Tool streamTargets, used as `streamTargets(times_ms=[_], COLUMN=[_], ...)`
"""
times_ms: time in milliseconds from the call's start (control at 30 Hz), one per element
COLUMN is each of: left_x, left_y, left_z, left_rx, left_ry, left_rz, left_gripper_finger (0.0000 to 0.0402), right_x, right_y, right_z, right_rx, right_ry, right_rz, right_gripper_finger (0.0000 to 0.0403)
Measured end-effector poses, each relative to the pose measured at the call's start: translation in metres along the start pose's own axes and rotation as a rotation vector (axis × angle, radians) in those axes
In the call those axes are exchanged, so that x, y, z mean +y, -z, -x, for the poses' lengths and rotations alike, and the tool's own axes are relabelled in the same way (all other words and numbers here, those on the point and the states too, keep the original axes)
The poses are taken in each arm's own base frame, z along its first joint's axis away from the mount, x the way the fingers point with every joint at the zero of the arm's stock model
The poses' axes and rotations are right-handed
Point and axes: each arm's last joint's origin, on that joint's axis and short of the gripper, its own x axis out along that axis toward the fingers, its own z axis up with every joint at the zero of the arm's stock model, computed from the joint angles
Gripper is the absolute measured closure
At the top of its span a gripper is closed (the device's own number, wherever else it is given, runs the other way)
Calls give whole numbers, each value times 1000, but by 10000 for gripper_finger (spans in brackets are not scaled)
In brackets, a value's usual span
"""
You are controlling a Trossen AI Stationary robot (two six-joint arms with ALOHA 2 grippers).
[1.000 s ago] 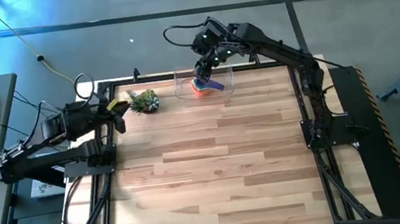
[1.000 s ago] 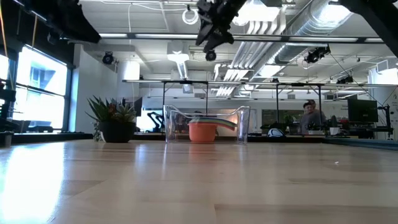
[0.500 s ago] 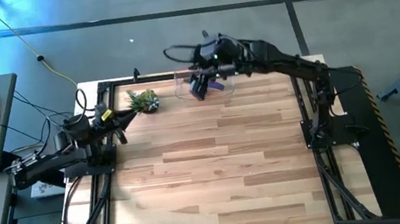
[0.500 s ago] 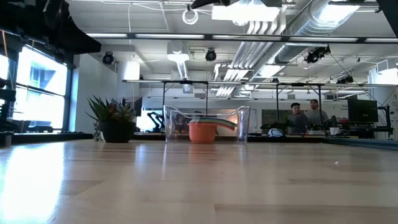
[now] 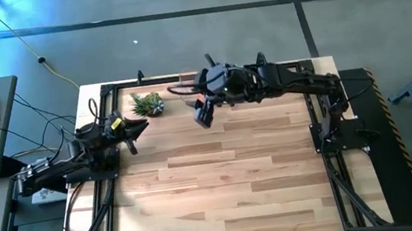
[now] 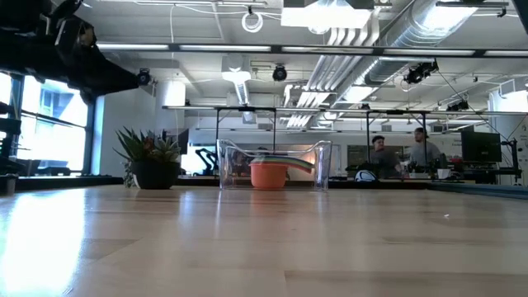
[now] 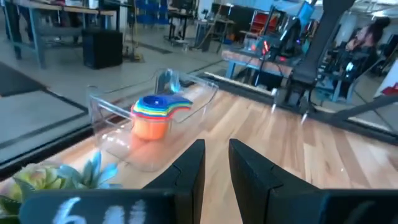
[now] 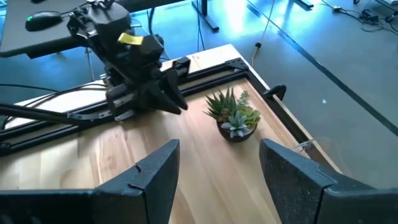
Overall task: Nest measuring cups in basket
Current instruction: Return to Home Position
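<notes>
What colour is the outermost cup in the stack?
Orange cup; left wrist view shows it best.

Seen from above, right arm (image 5: 290, 84) covers basket (image 7: 102, 107); left wrist view crops plant (image 7: 43, 180).

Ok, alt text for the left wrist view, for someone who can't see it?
A nested stack of measuring cups, orange at the bottom and blue on top, sits inside the clear basket on the wooden table. The left gripper shows two dark fingers, slightly apart and empty, in the foreground; a small plant sits beside the basket.
</notes>
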Motion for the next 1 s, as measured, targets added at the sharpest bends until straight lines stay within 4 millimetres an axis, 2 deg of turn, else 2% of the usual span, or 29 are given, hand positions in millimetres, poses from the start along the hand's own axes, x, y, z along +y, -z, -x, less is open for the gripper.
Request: streamTargets(times_ms=[100, 200, 367, 467, 667, 733, 833, 900, 1000], left_x=[2, 2, 2, 2, 2, 2, 2, 2, 2], left_y=[11, 11, 12, 13, 13, 13, 13, 13, 13], left_z=[-4, -6, -7, -8, -8, -8, -8, -8, -8], left_rx=[18, -5, -15, -5, 4, 4, 3, 3, 3], left_ry=[-3, 0, -15, -19, -21, -22, -26, -26, -26], left_rz=[-1, 1, 19, 19, 18, 18, 18, 18, 18], left_gripper_finger=[339, 339, 339, 339, 339, 339, 339, 339, 339], right_x=[4, 2, -11, -23, -59, -70, -86, -93, -98], right_y=[2, 2, 0, -1, 5, 16, 43, 65, 99], right_z=[2, 8, 34, 60, 131, 154, 184, 196, 203], right_rx=[2, 13, 15, 28, 19, 13, -37, -105, -216], right_ry=[13, 37, 72, 99, 190, 234, 275, 256, 182], right_rz=[10, 25, 69, 125, 121, 108, 29, -24, -72], right_gripper_finger=[190, 190, 190, 190, 190, 190, 190, 190, 190])
